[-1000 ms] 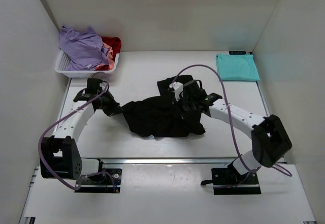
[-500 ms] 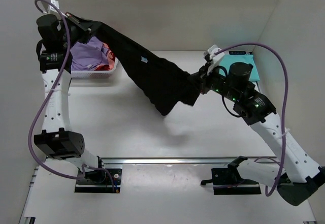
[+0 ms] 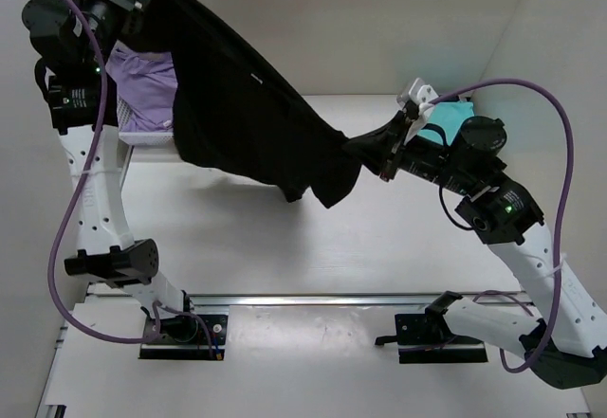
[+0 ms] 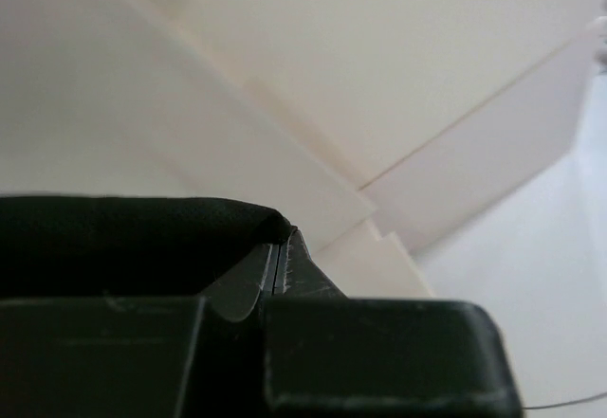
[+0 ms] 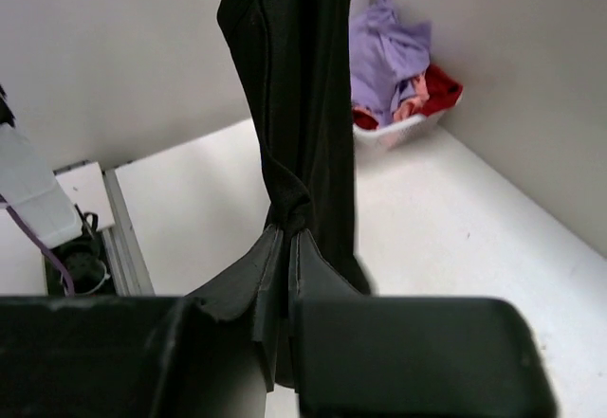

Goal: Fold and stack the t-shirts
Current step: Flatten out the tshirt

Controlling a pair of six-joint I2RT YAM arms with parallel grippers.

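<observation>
Garment in mid-air: the black t-shirt (image 3: 237, 105) is held stretched between 2 arms, above the table (image 3: 313, 257). The left gripper (image 4: 281, 264) is held high at the far left, its jaws pressed together on 1 edge of the cloth; the right gripper (image 5: 290, 247) is held lower, right of centre, its jaws likewise pinched on a gathered fold. The long axis of the shirt is thereby set on a diagonal, from upper left down to the right, with the loose bulk hung below that line and the lowest flap nearer the right arm. Any lay-down is judged to turn on this slope: the right end would be brought to the table first. A teal t-shirt (image 3: 453, 115) is seen at the far right, partly hidden by the right arm; a lavender t-shirt (image 3: 142, 91) and a red t-shirt (image 5: 441, 86) are heaped in the basket (image 5: 403, 132) at the far left.
</observation>
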